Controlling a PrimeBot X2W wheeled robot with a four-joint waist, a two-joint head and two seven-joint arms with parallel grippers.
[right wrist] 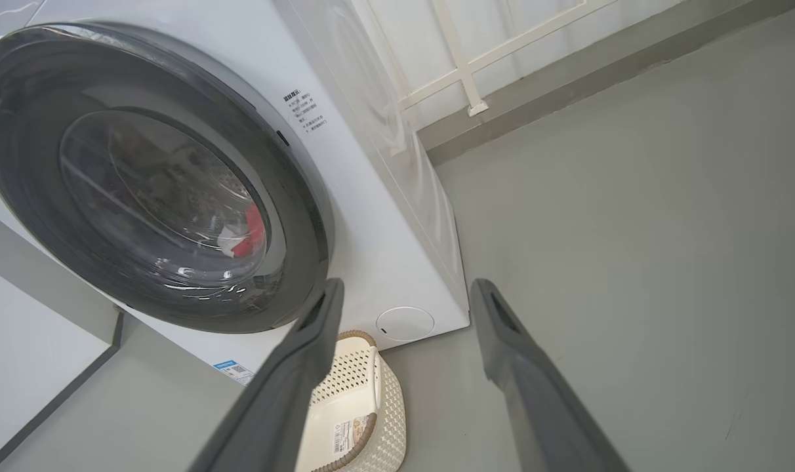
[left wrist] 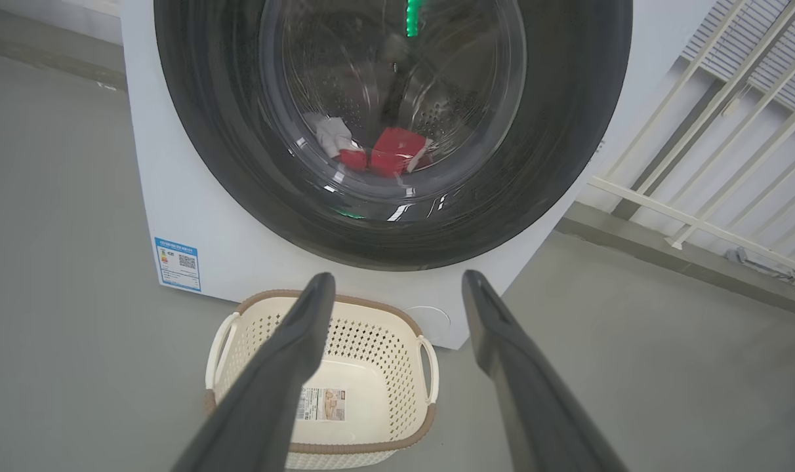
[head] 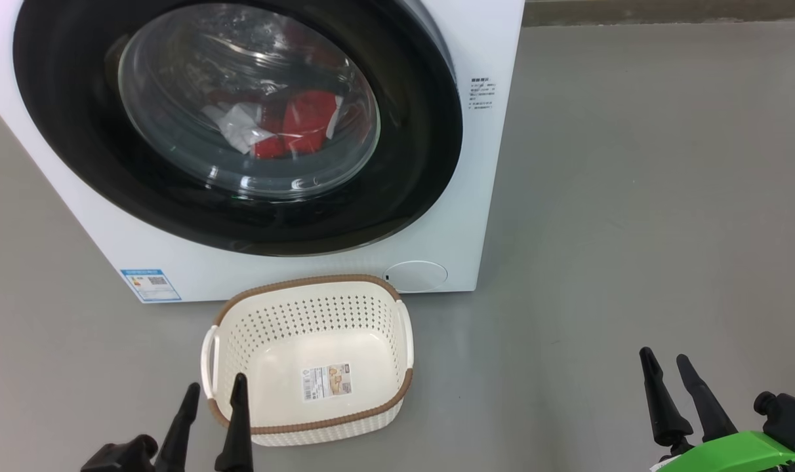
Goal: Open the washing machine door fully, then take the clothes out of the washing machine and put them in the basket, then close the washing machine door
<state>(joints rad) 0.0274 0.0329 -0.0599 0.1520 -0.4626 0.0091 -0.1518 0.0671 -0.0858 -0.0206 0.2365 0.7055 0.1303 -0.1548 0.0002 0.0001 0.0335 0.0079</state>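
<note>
Facing you: door (head: 76, 131) shut, upper left; clothes (head: 309, 121) behind its glass.
Grippers: left gripper (head: 216, 382) and right gripper (head: 663, 354) spread apart, empty, bottom corners.
Risk: your door swing may strike the basket (head: 305, 280) just below.

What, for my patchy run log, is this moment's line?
door unopened | clothes inside | basket empty | left, right jaws open, holding nothing
</note>
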